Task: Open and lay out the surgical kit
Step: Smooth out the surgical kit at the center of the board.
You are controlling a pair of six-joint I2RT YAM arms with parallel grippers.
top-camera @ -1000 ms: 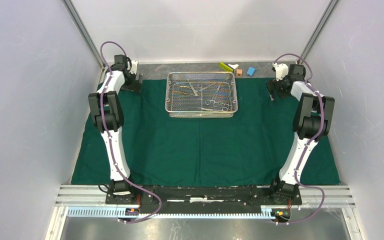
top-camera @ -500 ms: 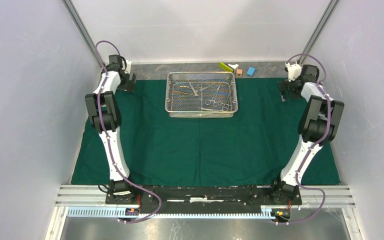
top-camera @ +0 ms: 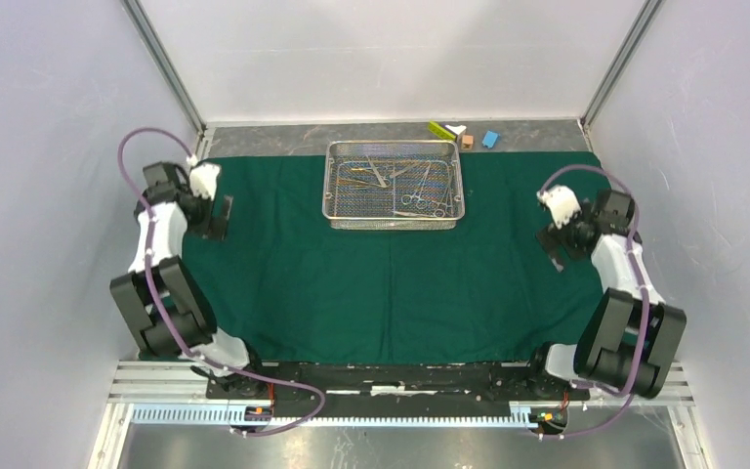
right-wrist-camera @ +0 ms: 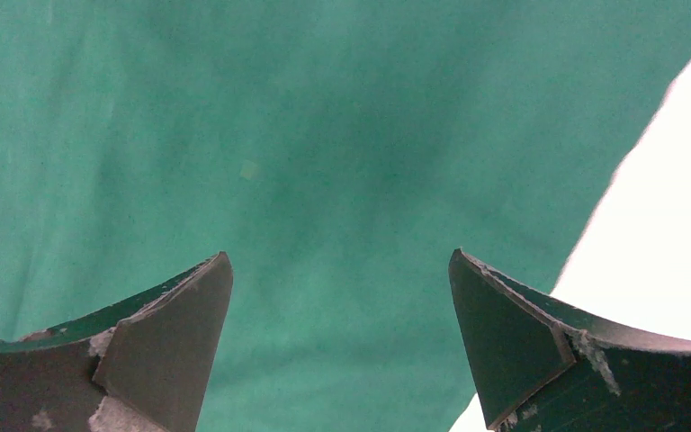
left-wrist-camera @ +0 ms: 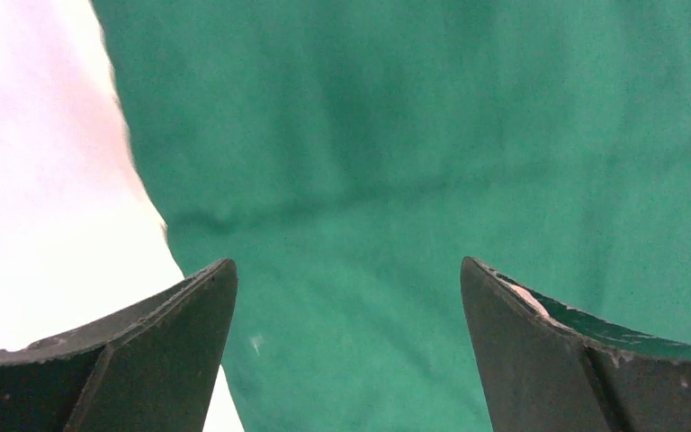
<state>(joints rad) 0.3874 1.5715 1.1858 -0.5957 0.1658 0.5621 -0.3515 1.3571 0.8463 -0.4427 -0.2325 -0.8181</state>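
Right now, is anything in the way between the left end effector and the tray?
Nothing visible is. Only flat green cloth lies between the left end effector and the tray. The blocks sit beyond the tray's far right corner.

The drape (top-camera: 391, 283) is matt green cloth, finely woven and faintly creased. The tray (top-camera: 394, 221) is bright steel wire mesh. My left tool (left-wrist-camera: 348, 279) and right tool (right-wrist-camera: 340, 265) are dark, matt, scuffed pale at the edges.
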